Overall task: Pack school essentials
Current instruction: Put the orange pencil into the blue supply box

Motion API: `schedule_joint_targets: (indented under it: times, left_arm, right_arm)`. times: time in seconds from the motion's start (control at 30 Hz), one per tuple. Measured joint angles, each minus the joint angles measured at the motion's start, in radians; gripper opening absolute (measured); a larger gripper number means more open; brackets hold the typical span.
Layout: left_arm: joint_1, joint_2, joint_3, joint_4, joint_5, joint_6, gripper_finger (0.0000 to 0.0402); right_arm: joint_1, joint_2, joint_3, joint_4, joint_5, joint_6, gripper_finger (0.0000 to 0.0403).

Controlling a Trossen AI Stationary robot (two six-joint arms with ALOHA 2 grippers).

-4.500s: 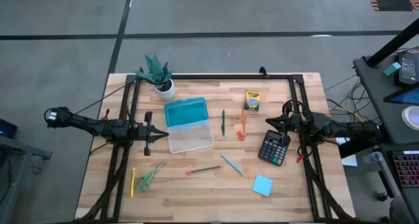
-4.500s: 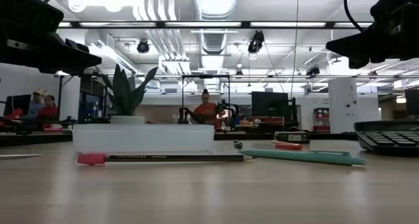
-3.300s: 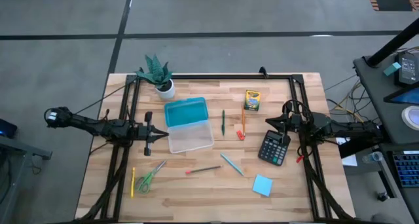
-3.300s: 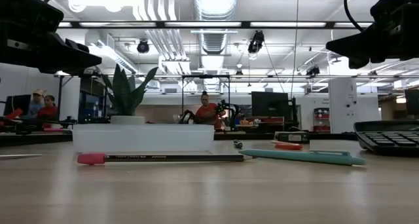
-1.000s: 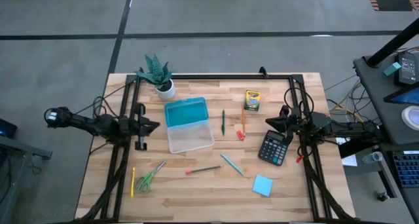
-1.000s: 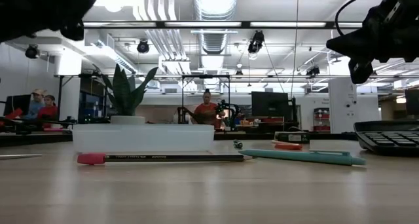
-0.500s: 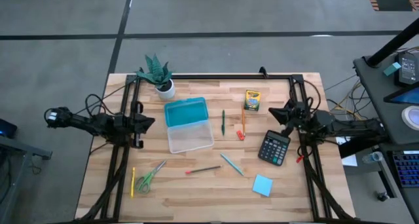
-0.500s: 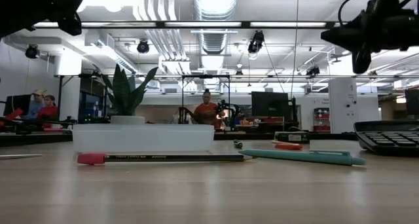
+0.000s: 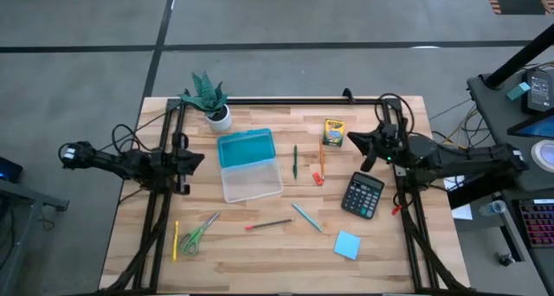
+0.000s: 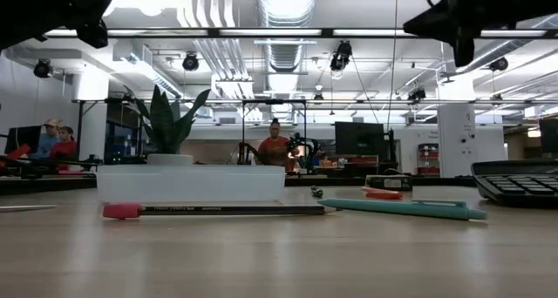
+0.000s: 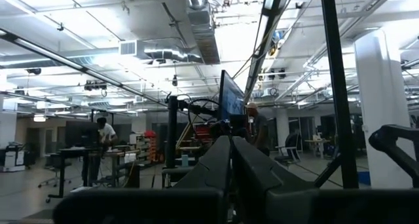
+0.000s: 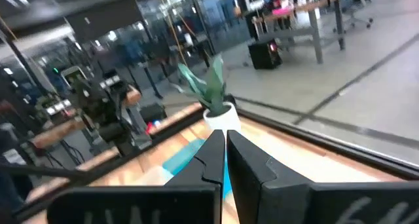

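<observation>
The school essentials lie loose on the wooden table: a yellow-green crayon box [image 9: 333, 131], a green pen [image 9: 294, 160], an orange pencil [image 9: 321, 157], a tiny red piece [image 9: 318, 178], a teal pen [image 9: 305, 216], a pencil with a red end [image 9: 268, 224], green-handled scissors [image 9: 197, 234], a yellow pencil [image 9: 176, 240] and a blue sticky pad [image 9: 347, 244]. A clear box with its teal lid open [image 9: 249, 164] sits left of centre. My left gripper [image 9: 201, 160] is shut and empty, left of the box. My right gripper [image 9: 351, 138] is shut and empty, raised beside the crayon box.
A small potted green plant [image 9: 208, 97] stands at the far left corner. A black calculator [image 9: 362, 195] lies below my right gripper. A black frame [image 9: 286, 100] runs along the table's far and side edges. People sit at desks in the room beyond [image 10: 275, 148].
My right gripper has risen and gone toward the table's far edge, off the calculator and up beside the crayon box, staying shut. Nothing on the table has moved.
</observation>
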Motion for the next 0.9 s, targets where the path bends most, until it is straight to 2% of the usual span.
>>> schedule_joint_targets:
  times: [0.27,0.6,0.8,0.9]
  left_arm:
    - [0.0,0.001,0.0,0.0,-0.012,0.0,0.0]
    - [0.0,0.001,0.0,0.0,-0.021,0.0,0.0]
    - [0.0,0.006,0.0,-0.002,-0.038,0.0,0.0]
    - [0.0,0.006,0.0,0.0,-0.069,0.0,0.0]
  right_arm:
    - [-0.019,0.221,0.22,-0.229,0.045,0.124,0.0009]
    - [-0.106,0.512,0.493,-0.546,0.0,0.231,0.0009]
    - [-0.154,0.692,0.645,-0.699,-0.001,0.232,0.0009]
    - [-0.181,0.782,0.722,-0.769,-0.041,0.232,0.0009]
